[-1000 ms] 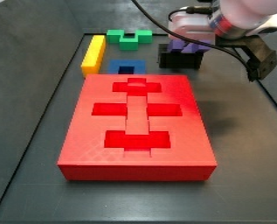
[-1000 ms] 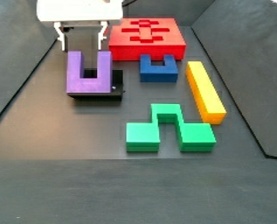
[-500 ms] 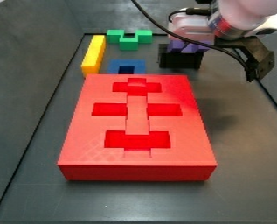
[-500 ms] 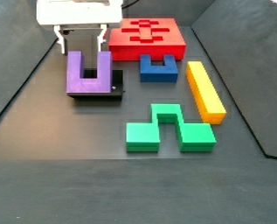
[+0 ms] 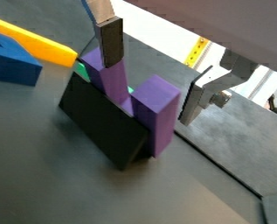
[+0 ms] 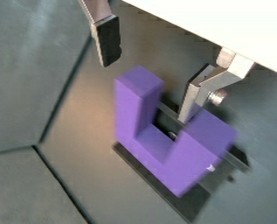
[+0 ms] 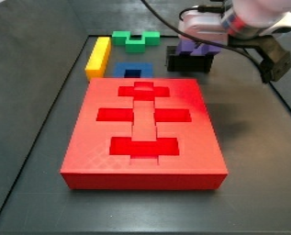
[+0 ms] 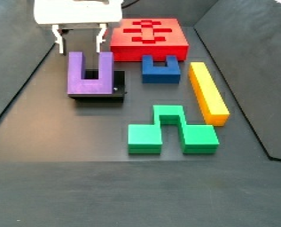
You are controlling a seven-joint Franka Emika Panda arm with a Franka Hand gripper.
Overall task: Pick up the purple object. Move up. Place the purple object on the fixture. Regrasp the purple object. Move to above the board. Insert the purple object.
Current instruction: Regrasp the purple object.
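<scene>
You've got the purple object (image 8: pixel 90 74) parked on the fixture (image 8: pixel 116 91) already, so the regrasp, the move over the board (image 8: pixel 151 35) and the insert are what's left. Your gripper (image 6: pixel 158 65) hangs just above the block, jaws wide and empty, fingers (image 5: pixel 109 42) straddling one of its prongs.
</scene>
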